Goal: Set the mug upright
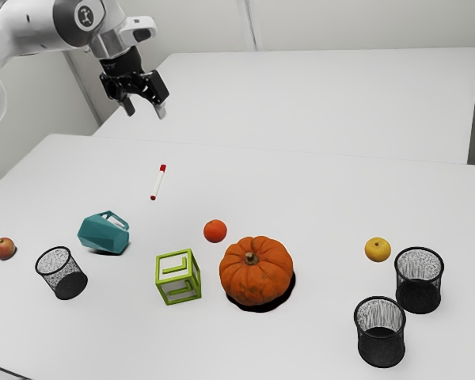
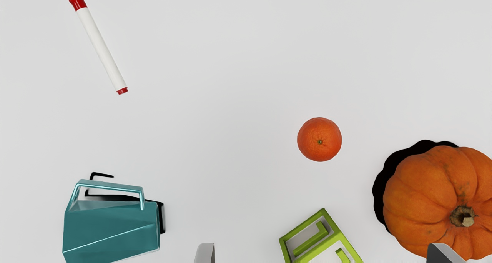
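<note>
High above the table's far side in the exterior view, my gripper (image 1: 144, 111) hangs with nothing held. A teal mug (image 1: 104, 234) lies on its side on the table, its handle pointing up and away, between the red-capped marker and a black mesh cup. In the wrist view the gripper (image 2: 321, 253) is open, its two fingertips wide apart at the bottom edge. The mug (image 2: 111, 230) shows there beyond one fingertip, outside the gap between them, with its handle and dark shadow visible.
Around the mug are a marker (image 1: 158, 183), an apple (image 1: 3, 248) and a mesh cup (image 1: 62, 273). Toward the exterior view's right stand a green-framed block (image 1: 178, 277), an orange (image 1: 215, 231), a pumpkin (image 1: 256, 271), a yellow fruit (image 1: 378, 249) and two mesh cups (image 1: 419, 280).
</note>
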Controlling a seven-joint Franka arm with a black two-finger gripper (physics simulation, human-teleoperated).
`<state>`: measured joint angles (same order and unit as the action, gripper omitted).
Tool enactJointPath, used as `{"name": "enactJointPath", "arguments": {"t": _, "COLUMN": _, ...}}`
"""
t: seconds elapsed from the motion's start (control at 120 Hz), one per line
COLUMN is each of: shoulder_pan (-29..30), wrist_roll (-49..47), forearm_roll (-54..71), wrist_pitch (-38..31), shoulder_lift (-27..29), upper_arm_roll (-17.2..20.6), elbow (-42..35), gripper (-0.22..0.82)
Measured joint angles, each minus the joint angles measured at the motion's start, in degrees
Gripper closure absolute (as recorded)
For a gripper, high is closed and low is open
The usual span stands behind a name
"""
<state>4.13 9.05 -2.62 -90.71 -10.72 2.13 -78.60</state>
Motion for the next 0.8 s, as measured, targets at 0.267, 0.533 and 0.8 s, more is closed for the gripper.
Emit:
{"name": "enactJointPath", "arguments": {"t": 0.267, "shoulder_pan": 0.0, "wrist_roll": 0.9, "forearm_roll": -0.3, "wrist_pitch": 0.2, "shoulder_lift": 0.3, "upper_arm_roll": 0.0, "elbow": 0.0, "gripper": 0.00}}
{"name": "enactJointPath", "arguments": {"t": 0.533, "shoulder_pan": 0.4, "wrist_roll": 1.7, "forearm_roll": -6.2, "wrist_pitch": 2.6, "shoulder_lift": 5.9, "upper_arm_roll": -8.5, "elbow": -3.8, "gripper": 0.00}}
{"name": "enactJointPath", "arguments": {"t": 0.8, "shoulder_pan": 12.1, "wrist_roll": 9.1, "forearm_roll": -18.6, "wrist_pitch": 6.1, "shoulder_lift": 0.9, "upper_arm_roll": -13.2, "elbow": -3.9, "gripper": 0.00}}
